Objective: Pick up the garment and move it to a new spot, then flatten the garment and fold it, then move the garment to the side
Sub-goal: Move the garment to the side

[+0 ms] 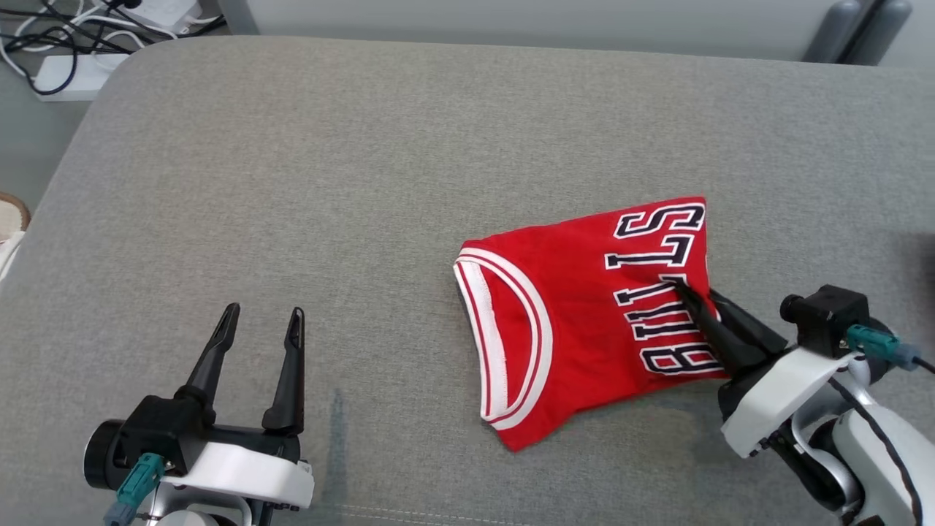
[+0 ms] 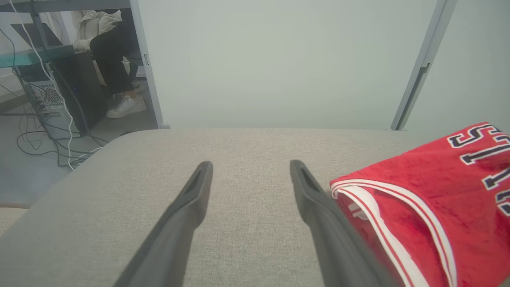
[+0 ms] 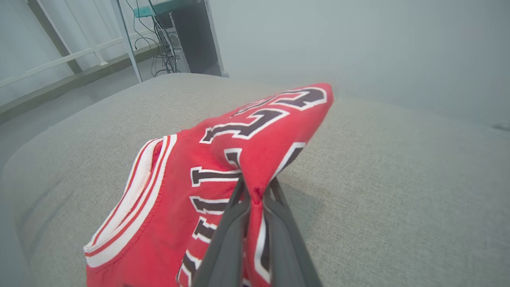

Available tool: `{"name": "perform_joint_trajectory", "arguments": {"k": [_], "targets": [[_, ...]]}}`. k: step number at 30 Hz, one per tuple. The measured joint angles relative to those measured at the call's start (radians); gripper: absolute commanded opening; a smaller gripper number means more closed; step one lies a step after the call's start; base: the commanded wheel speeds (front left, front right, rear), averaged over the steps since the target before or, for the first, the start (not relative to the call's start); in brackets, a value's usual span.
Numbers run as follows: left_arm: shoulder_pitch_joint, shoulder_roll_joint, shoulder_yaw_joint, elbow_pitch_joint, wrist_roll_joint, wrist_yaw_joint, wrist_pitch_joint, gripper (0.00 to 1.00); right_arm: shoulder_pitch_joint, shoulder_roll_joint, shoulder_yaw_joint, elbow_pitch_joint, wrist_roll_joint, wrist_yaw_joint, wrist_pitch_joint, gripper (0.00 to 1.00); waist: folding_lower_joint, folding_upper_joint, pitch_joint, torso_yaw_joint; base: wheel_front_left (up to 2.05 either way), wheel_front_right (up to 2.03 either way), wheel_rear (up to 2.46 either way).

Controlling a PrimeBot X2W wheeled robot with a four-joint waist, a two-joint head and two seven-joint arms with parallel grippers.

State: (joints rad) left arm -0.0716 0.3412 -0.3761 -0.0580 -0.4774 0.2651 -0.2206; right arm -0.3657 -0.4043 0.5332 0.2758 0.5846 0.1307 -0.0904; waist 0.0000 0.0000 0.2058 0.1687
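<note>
The jersey (image 1: 577, 321) is being pinched by a thin fold in the right gripper (image 3: 255, 191), the left gripper (image 1: 263, 318) held wide; lifted, that small bite may be lost.

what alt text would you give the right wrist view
Dark jaws are shut on a fold of a red jersey, its dark white-edged lettering tented up off a grey fabric surface. White-and-red trim shows at lower left; cables and a dark cabinet stand far behind.
</note>
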Motion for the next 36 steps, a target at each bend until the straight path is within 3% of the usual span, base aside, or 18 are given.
{"name": "perform_joint_trajectory", "arguments": {"k": [9, 17, 25, 29, 36], "targets": [[-0.024, 0.018, 0.000, -0.026, 0.001, 0.000, 0.000, 1.00, 0.007, -0.121, -0.098, -0.277, -0.085, 0.000, 0.149, 0.00, 0.0000, 0.0000, 0.018, -0.110, 0.00, 0.00, 0.00], [-0.066, 0.032, -0.003, -0.044, 0.008, 0.000, 0.020, 1.00, 0.008, -0.215, -0.203, -0.488, -0.078, 0.000, 0.271, 0.00, 0.0000, 0.0000, 0.054, -0.257, 0.00, 0.00, 0.00], [-0.112, 0.041, -0.018, -0.041, 0.009, -0.010, 0.035, 1.00, -0.066, -0.269, -0.145, -0.482, 0.000, 0.000, 0.297, 0.00, 0.0000, 0.0000, 0.089, -0.350, 0.00, 0.00, 0.00], [-0.123, 0.038, -0.028, -0.036, 0.010, -0.016, 0.035, 1.00, -0.140, -0.314, -0.107, -0.453, 0.068, 0.000, 0.297, 0.00, 0.0000, 0.0000, 0.104, -0.353, 0.00, 0.00, 0.00], [-0.130, 0.029, -0.030, -0.023, 0.010, -0.018, 0.025, 1.00, -0.233, -0.459, -0.079, -0.361, 0.176, 0.000, 0.305, 0.00, 0.0000, 0.0000, 0.135, -0.335, 0.00, 0.00, 0.00]]}}
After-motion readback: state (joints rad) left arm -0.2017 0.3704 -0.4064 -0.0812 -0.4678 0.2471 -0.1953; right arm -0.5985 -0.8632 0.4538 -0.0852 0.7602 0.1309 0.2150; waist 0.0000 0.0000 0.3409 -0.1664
